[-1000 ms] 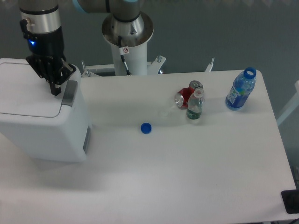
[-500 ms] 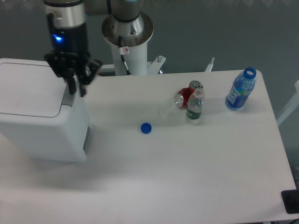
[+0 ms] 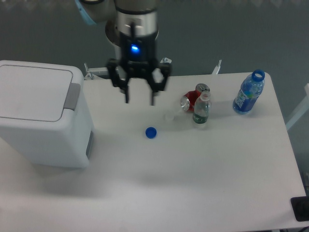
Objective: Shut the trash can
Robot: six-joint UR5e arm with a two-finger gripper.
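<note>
One white trash can (image 3: 41, 116) sits at the desk's (image 3: 203, 169) left edge with its lid lying flat, while the hand (image 3: 139, 102), fingers spread and empty, hangs above a loose blue cap (image 3: 151, 132); dropping low here could knock the cap or nearby bottles (image 3: 201, 110) over

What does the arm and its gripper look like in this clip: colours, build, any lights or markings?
The gripper is black, with two thin dark fingers splayed from a black body showing a glowing blue light. Above it sits a silver-grey metal wrist cylinder, with a light-blue joint cover at the top edge. Behind, the arm's white base column carries a small red-and-white sticker and a black cable.
</note>
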